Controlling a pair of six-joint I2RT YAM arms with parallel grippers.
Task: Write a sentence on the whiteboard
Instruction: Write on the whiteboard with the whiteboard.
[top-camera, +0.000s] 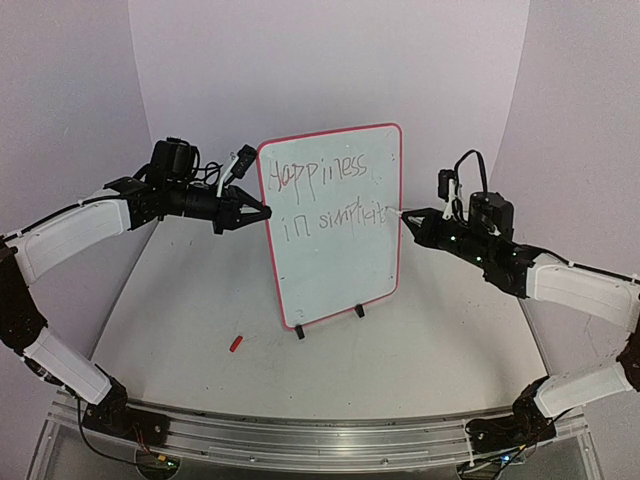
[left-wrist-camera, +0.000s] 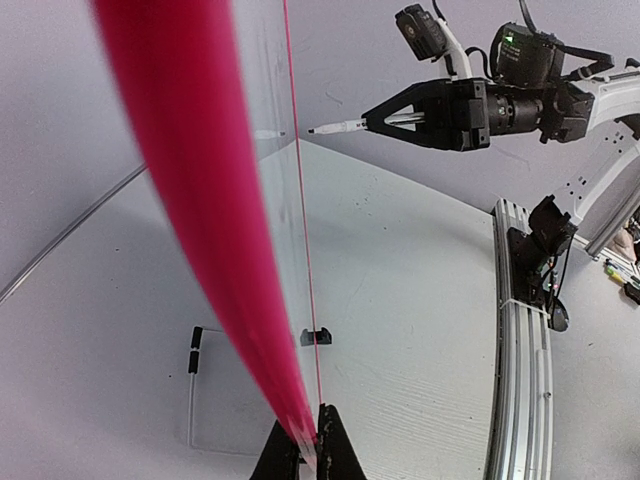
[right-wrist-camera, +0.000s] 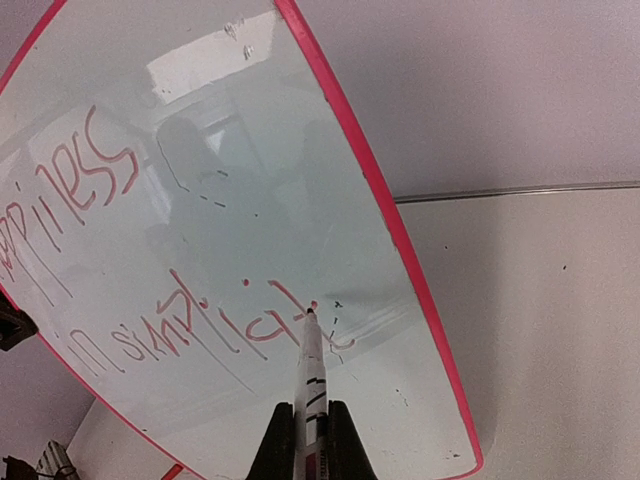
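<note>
Nearest us, a small red piece (top-camera: 236, 343) lies on the table (top-camera: 440, 340). Behind it the whiteboard (top-camera: 340, 265) stands upright mid-table. Our left gripper (top-camera: 264, 213) pinches its left rim. Our right gripper (right-wrist-camera: 311, 418) is clamped on a marker (right-wrist-camera: 310, 360), whose tip touches the end of the sentence (top-camera: 325, 195).

The whiteboard (top-camera: 340, 270) carried a handwritten sentence (top-camera: 330, 197): "happiness" on the upper line, "in simplicit" below, its last letters unclear.
</note>
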